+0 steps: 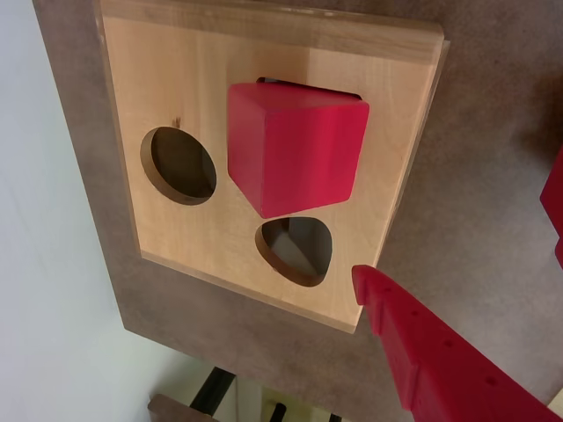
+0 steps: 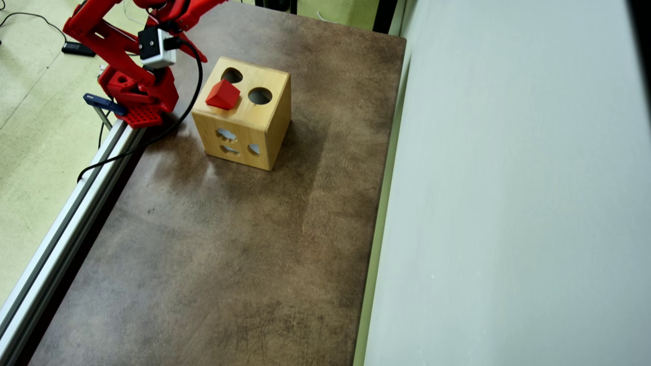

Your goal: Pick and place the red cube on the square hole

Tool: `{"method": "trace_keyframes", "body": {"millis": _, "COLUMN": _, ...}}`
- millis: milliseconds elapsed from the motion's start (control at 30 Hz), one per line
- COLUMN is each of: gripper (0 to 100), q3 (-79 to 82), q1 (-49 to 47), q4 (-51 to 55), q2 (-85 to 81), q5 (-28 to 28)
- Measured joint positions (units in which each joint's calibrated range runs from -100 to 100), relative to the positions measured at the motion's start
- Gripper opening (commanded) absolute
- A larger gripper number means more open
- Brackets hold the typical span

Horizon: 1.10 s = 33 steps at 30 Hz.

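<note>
The small matte red cube [image 1: 295,145] sits tilted on top of the light wooden shape-sorter box [image 1: 176,79], one corner dipped into the dark square hole [image 1: 308,88] and jammed there because its edges are not squared with the cut-out. My fingers [image 1: 457,352] hold nothing; only one red finger shows in the wrist view, but they are wide open. The box stands on the brown surface [image 2: 229,254].

Soft, even indoor light, faint shadows, both views sharp.
</note>
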Motion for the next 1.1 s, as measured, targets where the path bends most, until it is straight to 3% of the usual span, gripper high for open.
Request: {"method": "trace_keyframes", "body": {"millis": 1100, "gripper": 83, "q3": 0.5, "q1": 6.0, "q4": -5.0, "q2": 14.1, "q5": 0.0}}
